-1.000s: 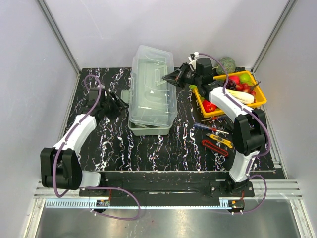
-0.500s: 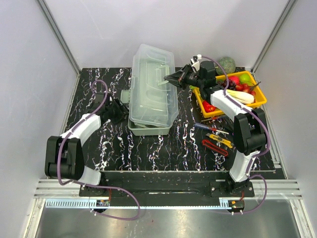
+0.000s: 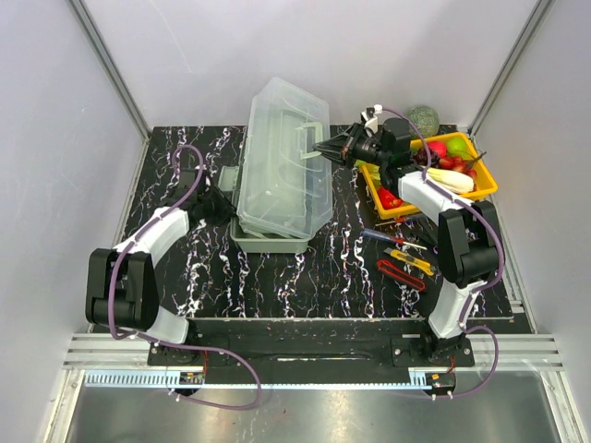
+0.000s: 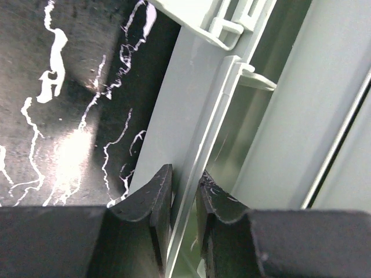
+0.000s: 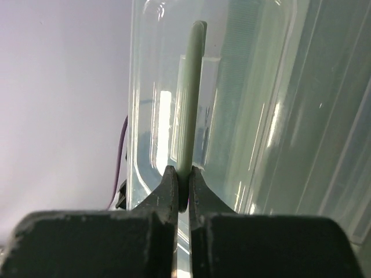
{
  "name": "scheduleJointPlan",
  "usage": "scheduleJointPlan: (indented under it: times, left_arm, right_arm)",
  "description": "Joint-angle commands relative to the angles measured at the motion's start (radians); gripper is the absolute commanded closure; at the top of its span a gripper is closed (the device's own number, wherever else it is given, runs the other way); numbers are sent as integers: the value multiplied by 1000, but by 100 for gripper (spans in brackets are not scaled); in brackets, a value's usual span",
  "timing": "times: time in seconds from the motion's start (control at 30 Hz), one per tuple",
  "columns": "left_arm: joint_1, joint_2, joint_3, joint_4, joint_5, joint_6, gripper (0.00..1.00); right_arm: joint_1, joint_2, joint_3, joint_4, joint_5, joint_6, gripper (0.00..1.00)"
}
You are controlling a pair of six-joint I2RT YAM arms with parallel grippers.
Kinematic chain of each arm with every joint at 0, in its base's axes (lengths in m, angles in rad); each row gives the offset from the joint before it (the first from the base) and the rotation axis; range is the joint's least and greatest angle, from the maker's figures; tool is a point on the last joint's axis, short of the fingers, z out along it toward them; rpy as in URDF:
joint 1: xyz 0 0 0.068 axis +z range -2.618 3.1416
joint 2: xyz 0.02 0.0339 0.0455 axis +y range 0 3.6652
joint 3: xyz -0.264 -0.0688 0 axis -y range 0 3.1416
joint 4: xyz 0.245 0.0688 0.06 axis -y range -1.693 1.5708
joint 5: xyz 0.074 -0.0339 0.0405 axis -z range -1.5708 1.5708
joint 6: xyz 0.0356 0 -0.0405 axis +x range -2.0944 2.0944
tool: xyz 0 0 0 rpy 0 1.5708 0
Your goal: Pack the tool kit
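Two grips | left end effector (image 4: 184,194) pinches toolbox (image 4: 179,116) rim | right end effector (image 5: 183,188) pinches lid handle (image 5: 192,92)

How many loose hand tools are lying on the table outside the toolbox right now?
4, side by side left of the right arm: a slim tool farthest back, then screwdriver, yellow utility knife, red utility knife nearest. The arm may hide others.

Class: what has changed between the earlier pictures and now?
The right claw, shut on the handle, tilted the lid up. The left claw moved to the toolbox base and closed on its wall. The fruit tray and loose tools stayed put.
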Motion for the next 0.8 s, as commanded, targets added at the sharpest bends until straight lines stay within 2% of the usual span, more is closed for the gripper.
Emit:
scheduleJointPlan:
  times: [0.0,0.33,0.77]
  left_arm:
    - [89,-26,3,-64,-106,-6,82]
    - [207,-56,-40,-67,-85,-6,83]
    - [316,-63,-52,-67,-57,-1,83]
  right_arm:
    - [-34,-68,8,256,-133,31,100]
    - [-35,16,-43,453,-181,168,99]
    - [-53,12,-112,399,-175,131,98]
